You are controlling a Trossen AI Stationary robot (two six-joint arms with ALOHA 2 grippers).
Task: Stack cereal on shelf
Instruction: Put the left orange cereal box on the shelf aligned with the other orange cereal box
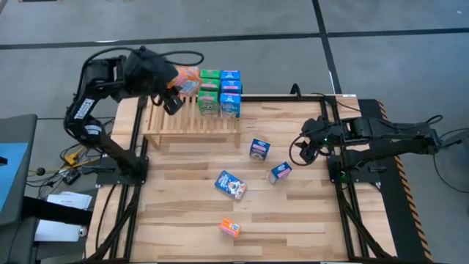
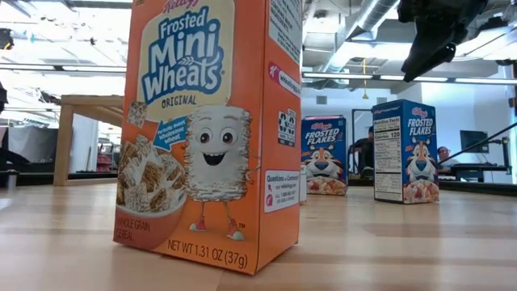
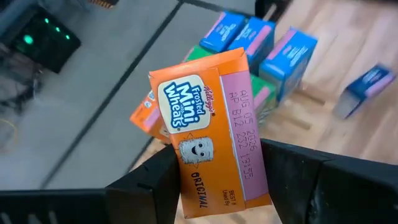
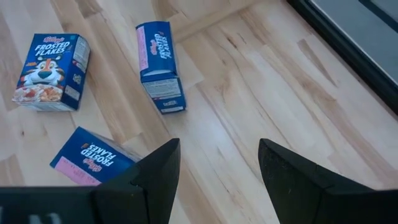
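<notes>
My left gripper (image 1: 173,97) hovers over the far-left part of the slatted wooden shelf (image 1: 192,123), shut on an orange Mini Wheats box (image 3: 208,137). Orange, green and blue boxes (image 1: 220,89) stand in rows on the shelf's far side. Three blue boxes (image 1: 259,149) (image 1: 280,172) (image 1: 231,185) and one orange box (image 1: 230,228) sit loose on the plank table. My right gripper (image 1: 308,151) is open, above the table just right of the loose blue boxes, touching nothing. The right wrist view shows these blue boxes (image 4: 160,65) on the planks. My left gripper pinches the orange box between its two fingers (image 3: 155,183) at the box's near end (image 3: 217,193). The rest of the box sticks out forward past the fingertips. It is lifted clear, above the shelf, near another orange box (image 3: 144,117) standing there.
The shelf has bare slats on its near half (image 1: 190,128). In the low view a large orange box (image 2: 206,129) stands close to the camera, with two blue boxes (image 2: 323,153) (image 2: 404,149) behind. Dark arm frames (image 1: 344,176) flank the table. People sit in the room behind.
</notes>
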